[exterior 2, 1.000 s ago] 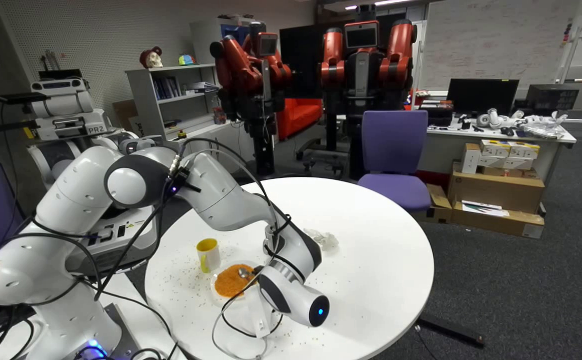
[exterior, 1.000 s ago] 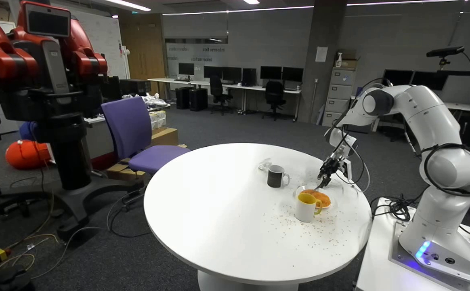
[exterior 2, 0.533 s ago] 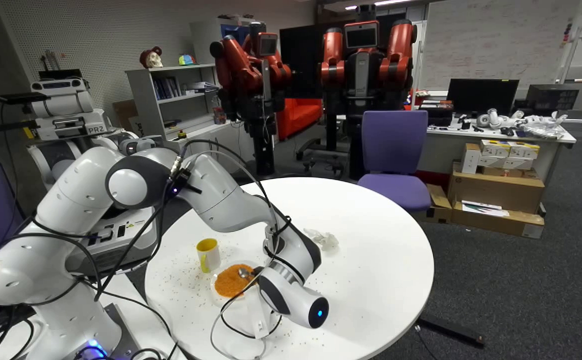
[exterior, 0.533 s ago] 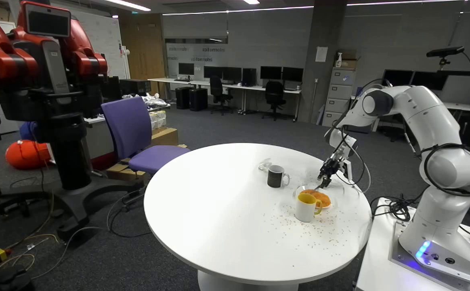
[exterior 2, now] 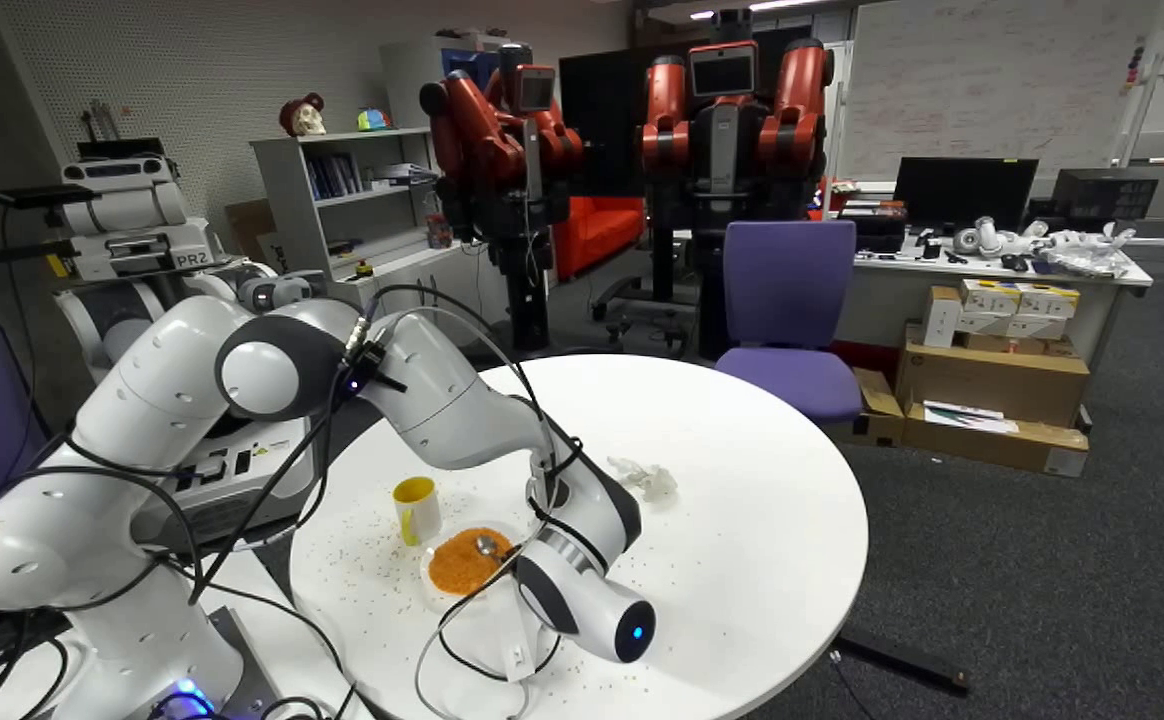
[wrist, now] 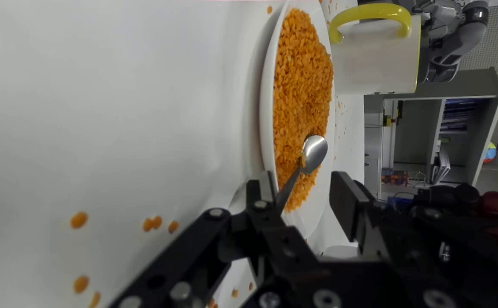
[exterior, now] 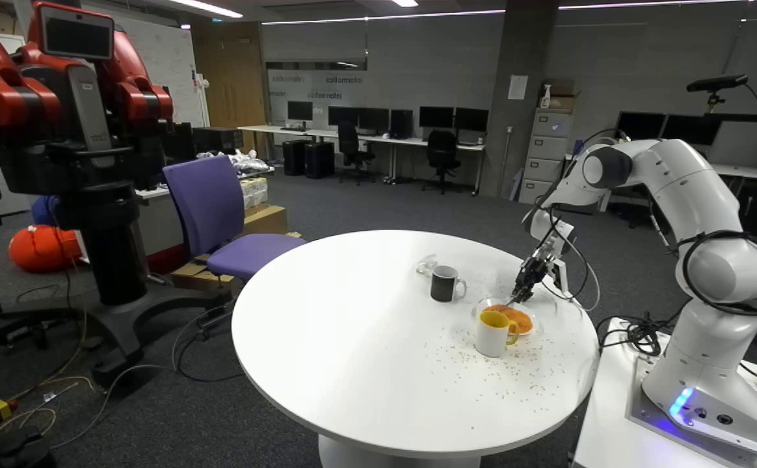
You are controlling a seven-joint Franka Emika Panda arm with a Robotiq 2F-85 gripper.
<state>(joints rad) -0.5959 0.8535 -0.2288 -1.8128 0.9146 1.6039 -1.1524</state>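
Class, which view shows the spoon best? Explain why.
The wrist view: the spoon appears largest, head and some handle clear. In an exterior view, a tiny head; in an exterior view, at most a sliver.

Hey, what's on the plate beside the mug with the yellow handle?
Orange grains, with a spoon reaching over them. They cover the middle of the plate, so nothing beneath shows, and the gripper hides the spoon's handle end.

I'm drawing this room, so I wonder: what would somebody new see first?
Probably the bright orange grains in the round white dish, on the round white table, with a shiny metal spoon on them and the open black two-fingered gripper close by. Next, perhaps, a big red-and-black robot at the left of an exterior view.
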